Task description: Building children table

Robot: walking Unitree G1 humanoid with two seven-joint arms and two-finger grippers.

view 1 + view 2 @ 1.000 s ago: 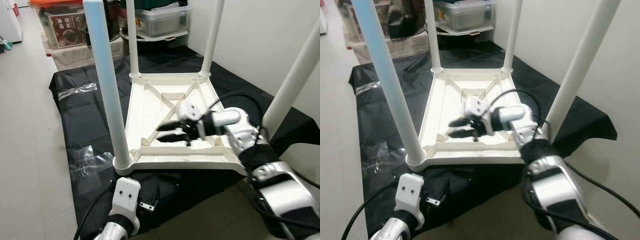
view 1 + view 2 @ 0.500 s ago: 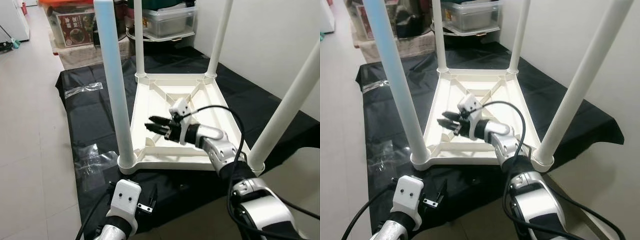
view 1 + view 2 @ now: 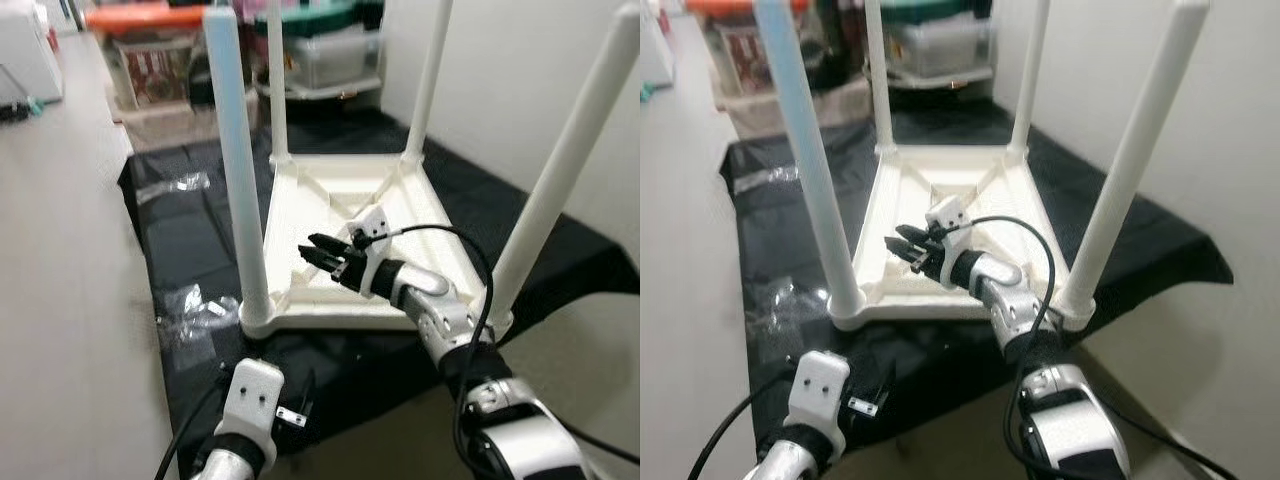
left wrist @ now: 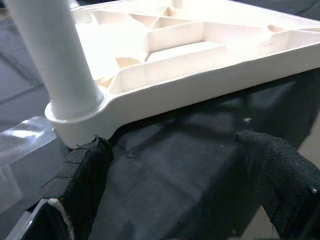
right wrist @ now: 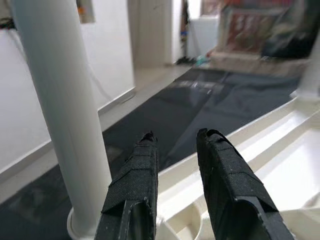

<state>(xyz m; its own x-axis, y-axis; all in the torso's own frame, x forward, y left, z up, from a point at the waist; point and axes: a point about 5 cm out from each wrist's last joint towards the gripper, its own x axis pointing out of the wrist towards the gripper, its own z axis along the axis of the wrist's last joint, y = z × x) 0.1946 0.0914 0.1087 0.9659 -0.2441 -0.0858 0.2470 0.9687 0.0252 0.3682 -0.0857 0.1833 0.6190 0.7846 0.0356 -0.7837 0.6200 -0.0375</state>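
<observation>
Children's table [image 3: 340, 250]: a white plastic table is seen upside down on a black sheet [image 3: 180, 230] spread over a raised table top, its ribbed underside facing up.
Legs: four white legs [image 3: 238, 170] are fitted at the corners and stand upright; the long axis of each runs vertically, feet toward the ceiling.
Handling: it is judged light and stiff, with smooth, rather slippery tubes; the ribs and the rim would likely give a firmer hold than a round leg.
Right pincer [image 3: 322, 252]: it is held over the underside, near the front edge, pointing toward the near left leg; its fingers are slightly parted and nothing is held between them.
Left pincer [image 4: 175, 195]: it is held low over the black sheet, just before the table's near left corner; its fingers are spread wide and empty.
Surroundings: clear plastic bags [image 3: 190, 305] lie on the sheet beside the table; storage boxes [image 3: 320, 45] are stacked behind it.
</observation>
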